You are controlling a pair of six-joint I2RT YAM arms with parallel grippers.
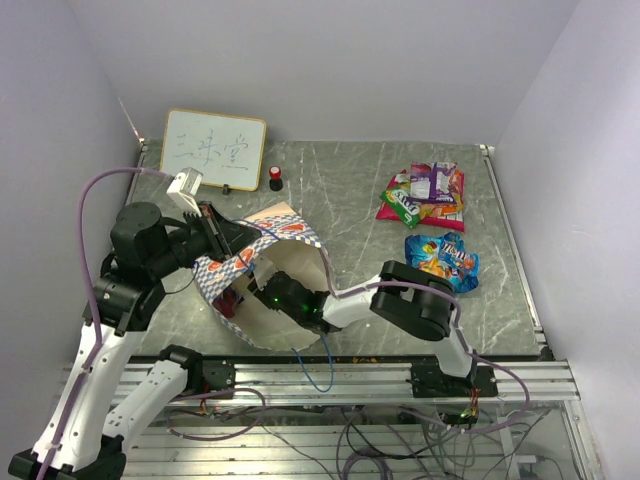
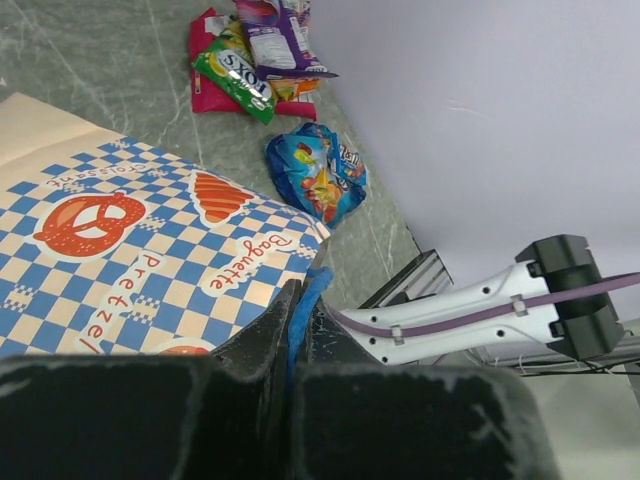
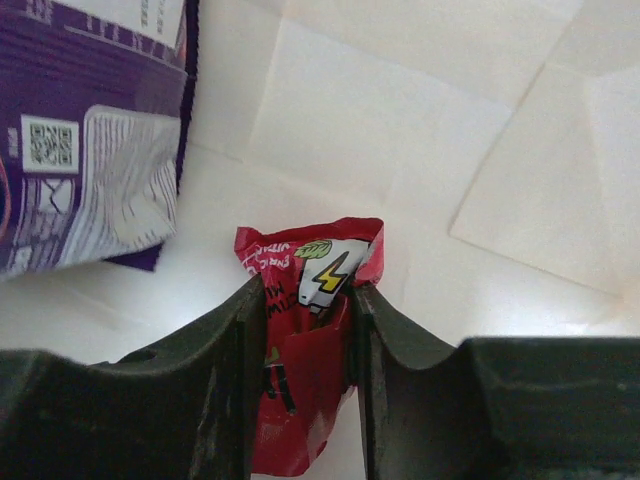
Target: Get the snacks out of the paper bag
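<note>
Foil this thin should be light, slippery and easily crushed: the crinkly red foil packet [image 3: 305, 360] lies inside the cream, blue-checked paper bag [image 1: 300, 262], pinched across its middle by the right tool [image 3: 307, 292]; the left tool [image 2: 300, 305] clenches the bag's blue cord handle [image 2: 312, 282].

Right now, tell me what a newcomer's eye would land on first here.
The checkered paper bag lies on its side at the near left of the table. The right gripper is reached inside it and closed on a red packet, with a purple packet beside it. The left gripper pinches the bag's blue cord handle. Bright snacks lie piled at the far right, with a blue packet just nearer.
</note>
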